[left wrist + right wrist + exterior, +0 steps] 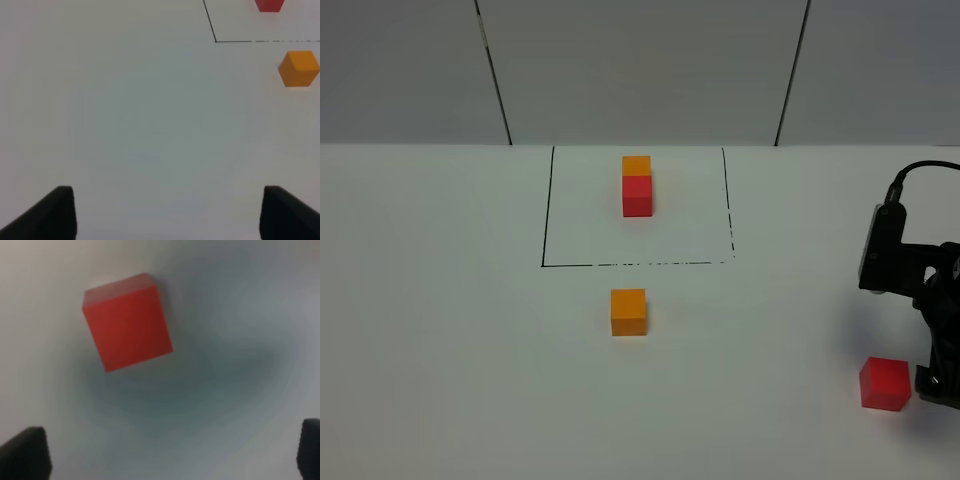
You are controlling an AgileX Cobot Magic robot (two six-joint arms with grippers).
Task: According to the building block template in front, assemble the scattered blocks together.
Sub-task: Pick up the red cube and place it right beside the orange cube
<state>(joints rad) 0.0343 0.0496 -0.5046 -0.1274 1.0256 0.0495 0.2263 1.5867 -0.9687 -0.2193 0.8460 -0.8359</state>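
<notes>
White table point(440, 350): red cube point(127, 322) just beside right end effector point(167, 450).

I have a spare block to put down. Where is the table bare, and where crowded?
Bare: the table left of the frame and orange cube; also between that cube and the red cube. Crowded: the right edge, where the right gripper stands beside the red cube.
</notes>
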